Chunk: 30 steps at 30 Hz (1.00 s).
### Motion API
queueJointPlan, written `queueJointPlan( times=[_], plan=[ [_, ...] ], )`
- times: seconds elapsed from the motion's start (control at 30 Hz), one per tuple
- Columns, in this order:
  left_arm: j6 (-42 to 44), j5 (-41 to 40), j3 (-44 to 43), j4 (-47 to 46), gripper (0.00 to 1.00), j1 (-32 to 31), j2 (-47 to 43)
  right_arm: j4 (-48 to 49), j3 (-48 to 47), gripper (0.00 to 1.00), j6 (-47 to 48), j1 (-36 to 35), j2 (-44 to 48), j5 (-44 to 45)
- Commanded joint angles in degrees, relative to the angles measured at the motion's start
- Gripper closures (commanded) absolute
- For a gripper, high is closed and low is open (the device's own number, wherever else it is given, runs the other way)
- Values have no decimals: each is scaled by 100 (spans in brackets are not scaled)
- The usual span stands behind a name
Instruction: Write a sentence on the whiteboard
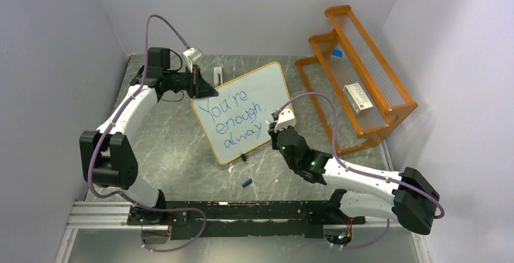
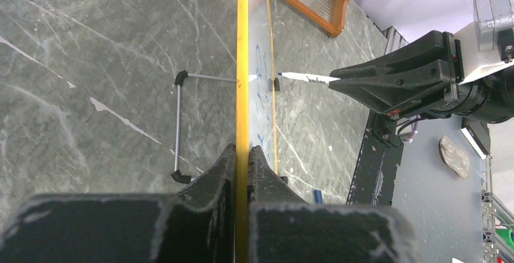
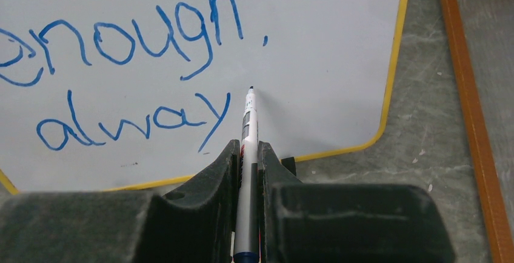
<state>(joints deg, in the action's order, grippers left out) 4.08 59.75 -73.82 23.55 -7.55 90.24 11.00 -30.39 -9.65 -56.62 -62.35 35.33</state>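
— What's nearest to you?

— On my overhead feed, a small blue cap (image 1: 246, 183) lies on the grey table (image 1: 182, 154), just ahead of the arm bases. Beyond it, my right gripper (image 3: 245, 151) is pinching a white marker (image 3: 248, 129), with its dark tip pointing at the board.

— Is the tip touching?

— I cannot tell. It sits right at the surface, just right of the last "y".

— And the whiteboard?

— The whiteboard (image 1: 242, 108) stands mid-table on its black clip feet, face turned toward my right arm. In blue it reads "You're enough, alway".

— The left side?

— My left gripper (image 2: 241, 154) is pinched on the board's yellow-orange frame at the far left corner. A wire prop (image 2: 179, 126) is behind the board.

— Anything further back?

— An orange rack (image 1: 357, 69) at the far right, clear of the board.
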Motion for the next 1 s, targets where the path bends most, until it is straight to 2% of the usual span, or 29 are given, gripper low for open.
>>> queueJointPlan(
  times=[0.0,0.97],
  plan=[
    [422,-552,47,212,95,-27,178,442,11,100,80,115,-126,13],
    [444,-573,13,245,95,-18,215,606,-76,100,140,293,-341,-557]
  ],
)
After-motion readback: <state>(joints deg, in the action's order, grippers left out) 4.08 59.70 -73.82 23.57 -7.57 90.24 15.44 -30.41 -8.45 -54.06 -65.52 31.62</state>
